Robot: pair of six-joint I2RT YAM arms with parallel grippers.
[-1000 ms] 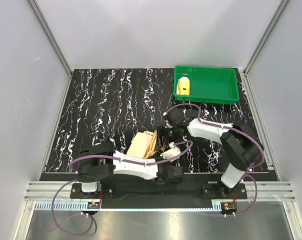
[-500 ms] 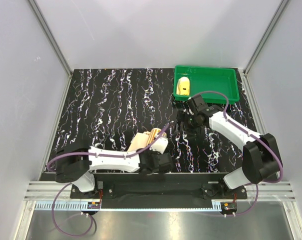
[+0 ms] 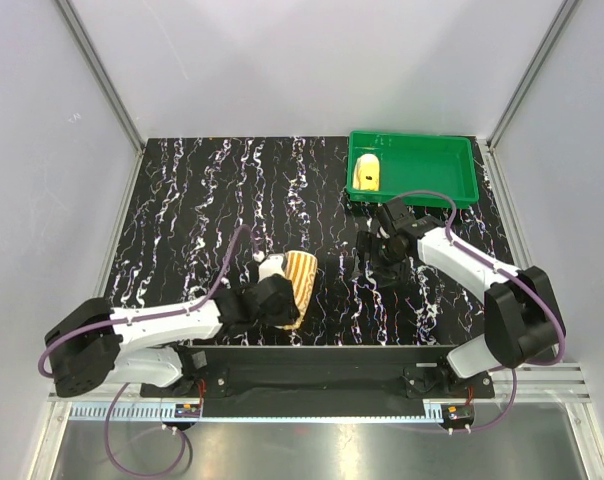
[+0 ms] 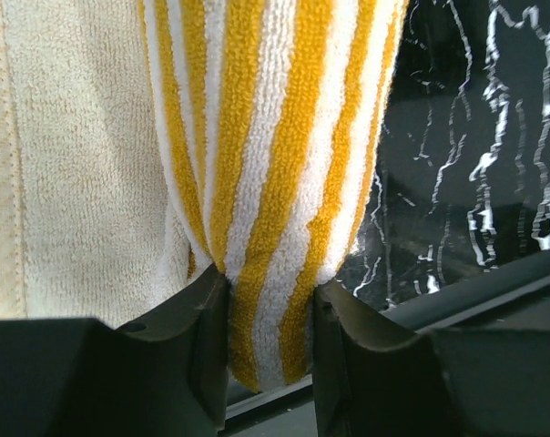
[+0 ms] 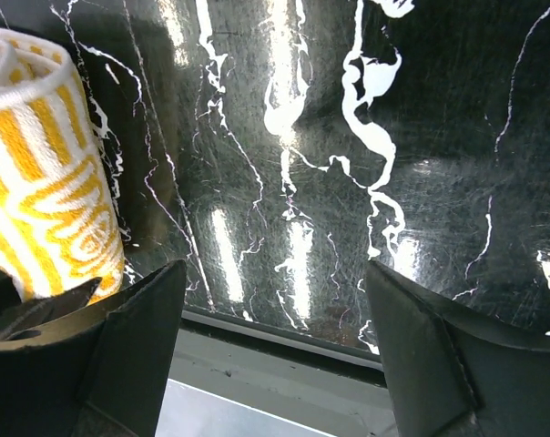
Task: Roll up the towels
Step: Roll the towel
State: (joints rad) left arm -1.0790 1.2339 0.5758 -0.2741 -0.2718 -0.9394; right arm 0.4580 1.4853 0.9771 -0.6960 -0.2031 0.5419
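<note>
Marbled table (image 3: 182, 220); wrist view shows left pincer (image 4: 269, 302) pinching striped towel (image 4: 257, 137)

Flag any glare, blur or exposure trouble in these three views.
Top external: even light, sharp, no obvious glare on the table. Left wrist: the striped towel fills the frame in crisp focus; the left gripper pinching it is nearly black, detail lost. Right wrist: bright reflections streak the glossy table, the towel's end looks slightly washed out, the open right gripper is dark.
</note>
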